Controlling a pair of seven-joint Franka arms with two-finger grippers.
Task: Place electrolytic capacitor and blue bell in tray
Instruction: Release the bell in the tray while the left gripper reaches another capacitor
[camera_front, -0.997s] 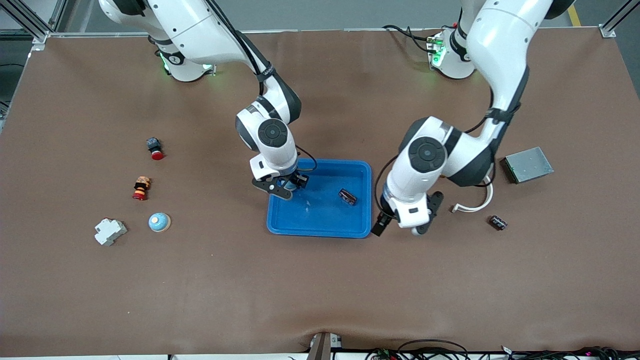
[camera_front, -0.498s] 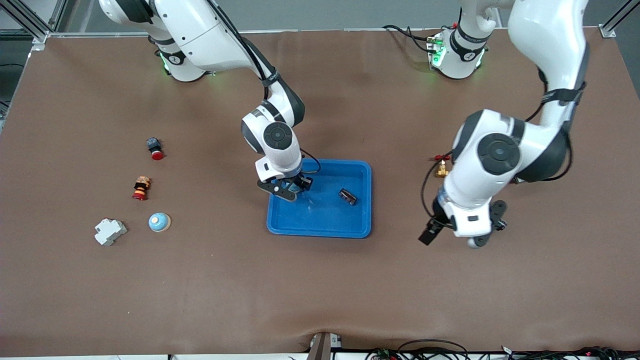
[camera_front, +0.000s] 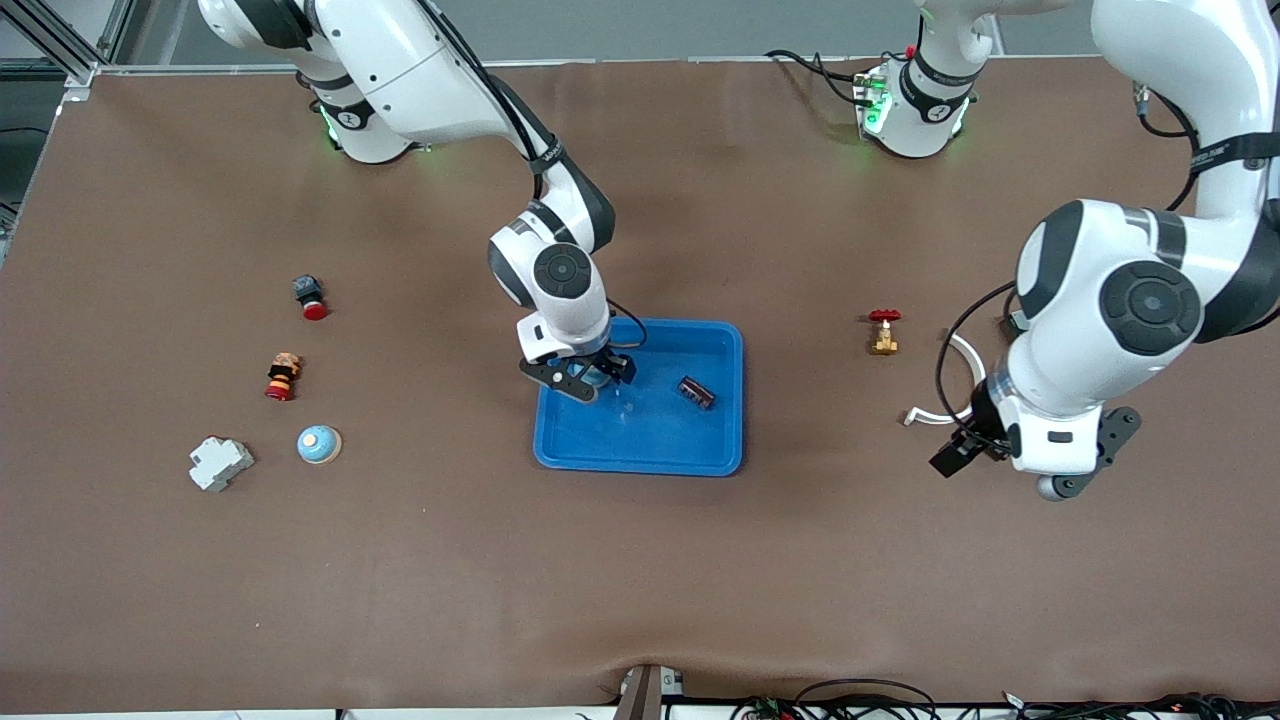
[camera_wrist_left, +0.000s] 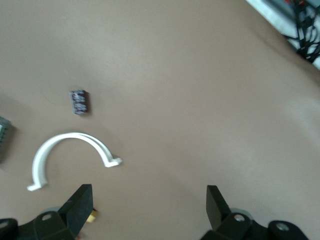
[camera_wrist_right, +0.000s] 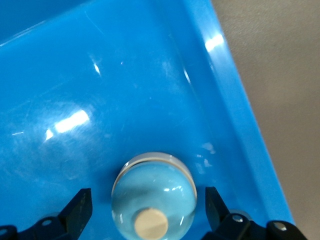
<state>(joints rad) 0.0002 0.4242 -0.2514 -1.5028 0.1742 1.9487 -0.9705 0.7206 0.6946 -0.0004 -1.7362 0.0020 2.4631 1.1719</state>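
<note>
The blue bell (camera_wrist_right: 152, 200), pale blue with a cream button on top, sits in the blue tray (camera_front: 650, 435) near its corner toward the right arm's end. My right gripper (camera_front: 588, 380) stands open around the bell, with a thin gap at each finger (camera_wrist_right: 80, 210). An electrolytic capacitor (camera_front: 696, 392) lies in the tray toward the left arm's end. My left gripper (camera_front: 1035, 468) hangs open and empty over bare table toward the left arm's end. The left wrist view shows another capacitor (camera_wrist_left: 79, 102) on the table.
A white curved clip (camera_front: 945, 400) and a brass valve with a red handle (camera_front: 884, 333) lie between the tray and my left gripper. Toward the right arm's end lie a second blue bell (camera_front: 319, 444), a grey block (camera_front: 220, 463), a red-capped stack (camera_front: 283, 376) and a red button (camera_front: 311, 297).
My right gripper has opened around the bell in the tray. The left arm has swung away from the tray toward its own end of the table, its gripper still open.
</note>
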